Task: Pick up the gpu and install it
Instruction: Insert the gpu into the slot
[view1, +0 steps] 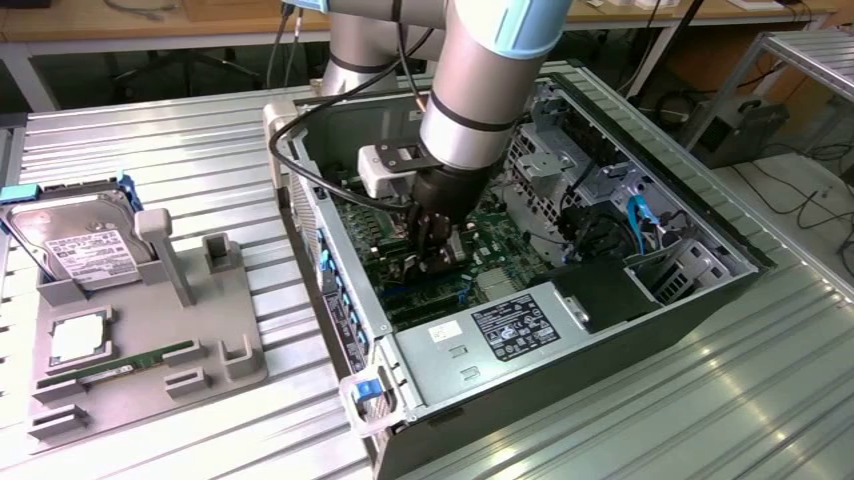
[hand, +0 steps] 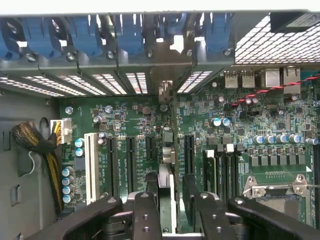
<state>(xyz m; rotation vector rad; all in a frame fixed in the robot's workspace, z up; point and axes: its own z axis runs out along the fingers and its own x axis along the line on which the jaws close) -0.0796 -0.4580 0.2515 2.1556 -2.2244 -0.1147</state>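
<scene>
— What is closest to the wrist camera?

— The gripper (hand: 172, 202). Its black fingers (hand: 145, 215) are opening around the gpu (hand: 166, 182), one on each side. The card is seen from its thin edge, standing upright between them.

— And where is the gpu in the machine?

— Over the green motherboard (hand: 130, 120), in the row of black slots (hand: 129, 157), with a white slot (hand: 91, 167) further to the side. Whether its lower edge already sits in a slot, I cannot tell. Its far end reaches near the back wall, under the blue latches (hand: 131, 35).

— What does the exterior view show?

— The arm goes down into the open computer case (view1: 694, 215), which lies on its side on a ribbed metal table (view1: 160, 140). The gripper (view1: 434, 262) is deep inside, just behind the power supply (view1: 514, 328).

— Anything outside the case?

— On the exterior view's left is a grey holder (view1: 200, 330). A hard drive (view1: 83, 250) and a green memory stick (view1: 134, 362) rest in it, well apart from the gripper.
</scene>
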